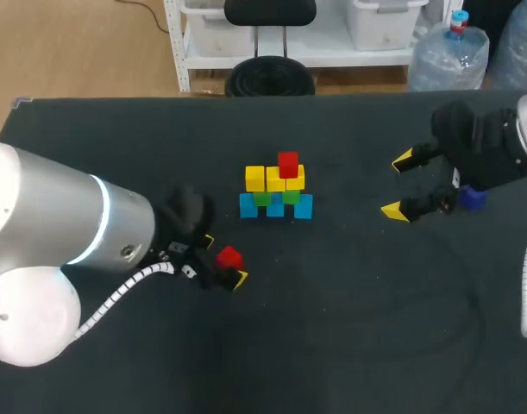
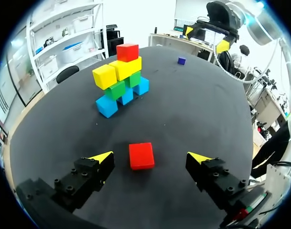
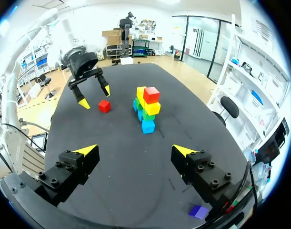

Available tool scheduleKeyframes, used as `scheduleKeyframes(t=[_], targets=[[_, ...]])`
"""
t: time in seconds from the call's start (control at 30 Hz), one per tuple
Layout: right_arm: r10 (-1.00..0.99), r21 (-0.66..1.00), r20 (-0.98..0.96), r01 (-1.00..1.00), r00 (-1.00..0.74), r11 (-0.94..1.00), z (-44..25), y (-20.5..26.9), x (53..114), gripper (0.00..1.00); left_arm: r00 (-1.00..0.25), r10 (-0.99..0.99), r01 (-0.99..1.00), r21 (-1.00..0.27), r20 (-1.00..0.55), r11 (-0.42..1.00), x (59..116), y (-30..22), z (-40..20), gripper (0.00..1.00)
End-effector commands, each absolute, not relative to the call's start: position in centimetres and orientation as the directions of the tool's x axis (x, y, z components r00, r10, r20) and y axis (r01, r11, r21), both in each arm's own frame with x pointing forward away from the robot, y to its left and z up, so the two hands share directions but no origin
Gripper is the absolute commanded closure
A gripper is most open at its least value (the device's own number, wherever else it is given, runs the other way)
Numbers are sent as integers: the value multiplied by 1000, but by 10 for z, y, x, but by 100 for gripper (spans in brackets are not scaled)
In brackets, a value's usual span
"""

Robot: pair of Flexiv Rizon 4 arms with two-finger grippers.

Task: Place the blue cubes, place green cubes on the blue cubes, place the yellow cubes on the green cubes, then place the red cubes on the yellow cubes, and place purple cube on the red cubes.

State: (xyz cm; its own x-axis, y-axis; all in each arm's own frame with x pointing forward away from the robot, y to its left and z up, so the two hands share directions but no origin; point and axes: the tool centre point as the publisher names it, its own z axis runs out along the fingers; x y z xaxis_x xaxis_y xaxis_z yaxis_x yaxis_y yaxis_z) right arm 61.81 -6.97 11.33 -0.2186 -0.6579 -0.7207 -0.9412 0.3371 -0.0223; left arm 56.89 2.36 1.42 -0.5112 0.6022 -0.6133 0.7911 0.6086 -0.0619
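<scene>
A stack point(image 1: 277, 191) stands mid-table: blue cubes at the bottom, green cubes on them, yellow cubes above, and one red cube point(image 1: 287, 164) on top. A loose red cube point(image 1: 229, 257) lies on the table in front of the stack, to its left. My left gripper point(image 1: 224, 260) is open around it; in the left wrist view the red cube point(image 2: 141, 155) lies between the fingers with a gap on each side. My right gripper point(image 1: 398, 185) hangs open and holds nothing at the right. A purple cube point(image 1: 473, 198) lies behind it, near the wrist.
The black table point(image 1: 349, 328) shows bare cloth in front of the stack and to its right. From the right wrist view, the stack point(image 3: 147, 107) stands ahead of the fingers and the purple cube point(image 3: 198, 211) lies close under the wrist.
</scene>
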Motion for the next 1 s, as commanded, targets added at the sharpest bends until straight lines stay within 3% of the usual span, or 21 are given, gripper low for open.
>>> scheduleKeyframes(t=[0.03, 0.2, 0.27, 0.33, 0.53, 0.7, 0.73, 0.8, 0.83, 1.0], targets=[[-655, -21, -724, -942, -216, 334, 112, -70, 619, 0, -518, 607, 763, -3, -603, 647, 570, 16, 10, 0], [-655, -21, -724, -942, -216, 334, 112, -70, 619, 0, -520, 608, 760, -1, -600, 650, 571, 16, 7, 9], [-655, -21, -724, -942, -216, 334, 112, -70, 619, 0, -522, 608, 759, 0, -598, 651, 572, 16, 6, 15], [-655, -21, -724, -942, -216, 334, 112, -70, 619, 0, -525, 610, 757, 1, -593, 653, 572, 16, 4, 28], [-655, -21, -724, -942, -216, 334, 112, -70, 619, 0, -526, 610, 759, -2, -593, 651, 574, 17, 1, 41], [-655, -21, -724, -942, -216, 334, 112, -70, 619, 0, -526, 608, 757, -3, -594, 653, 577, 20, -2, 68], [-655, -21, -724, -942, -216, 334, 112, -70, 619, 0, -527, 607, 757, -3, -595, 654, 577, 20, -2, 79], [-655, -21, -724, -942, -216, 334, 112, -70, 619, 0, -526, 606, 756, -2, -597, 655, 578, 21, -1, 87], [-655, -21, -724, -942, -216, 334, 112, -70, 619, 0, -525, 607, 756, -1, -597, 654, 578, 22, 0, 98], [-655, -21, -724, -942, -216, 334, 112, -70, 619, 0, -515, 619, 766, 6, -593, 643, 577, 24, 2, 100]])
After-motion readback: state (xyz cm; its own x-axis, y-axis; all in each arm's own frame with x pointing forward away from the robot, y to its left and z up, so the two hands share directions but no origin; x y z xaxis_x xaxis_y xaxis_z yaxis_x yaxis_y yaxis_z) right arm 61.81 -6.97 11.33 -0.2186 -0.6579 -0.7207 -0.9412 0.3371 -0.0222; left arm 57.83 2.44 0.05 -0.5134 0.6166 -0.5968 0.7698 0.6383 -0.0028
